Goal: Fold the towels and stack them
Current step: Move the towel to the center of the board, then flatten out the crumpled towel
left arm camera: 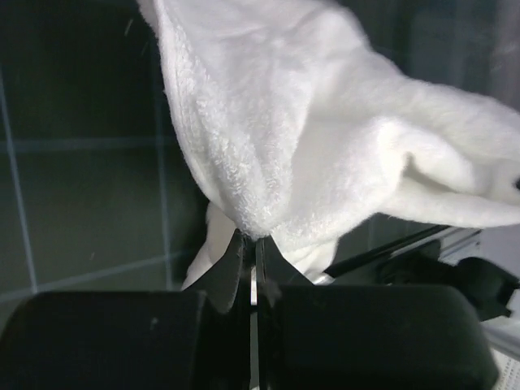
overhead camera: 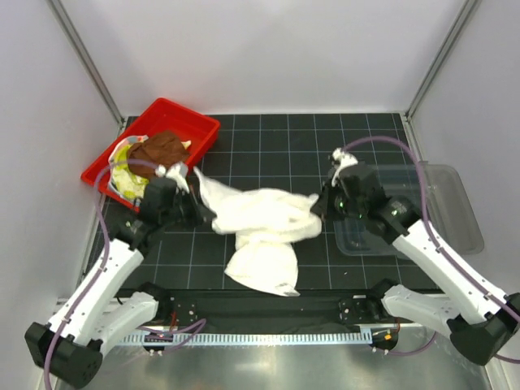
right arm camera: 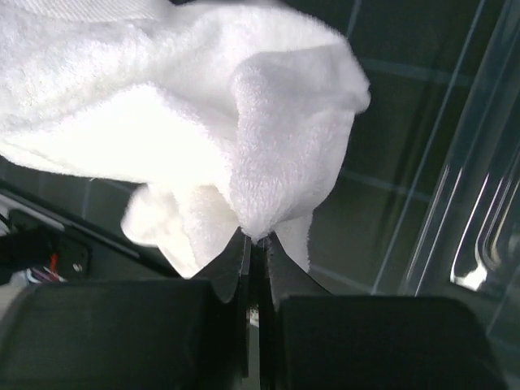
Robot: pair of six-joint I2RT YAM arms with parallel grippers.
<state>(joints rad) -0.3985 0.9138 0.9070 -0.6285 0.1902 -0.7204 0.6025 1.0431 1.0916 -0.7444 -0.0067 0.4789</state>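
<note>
Looks like the spreading-out step. The white towel hangs above the bench between the arms. The left pincer is clamped on one corner and the right pincer on another. My guess for the next move: pull apart, then lay it flat for folding. The other towels sit in the tray.

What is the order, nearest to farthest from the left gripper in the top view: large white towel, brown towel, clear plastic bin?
1. The large white towel, pinched in the left gripper.
2. The brown towel, in the red plastic tray, rear left.
3. The clear plastic bin, far right.
</note>
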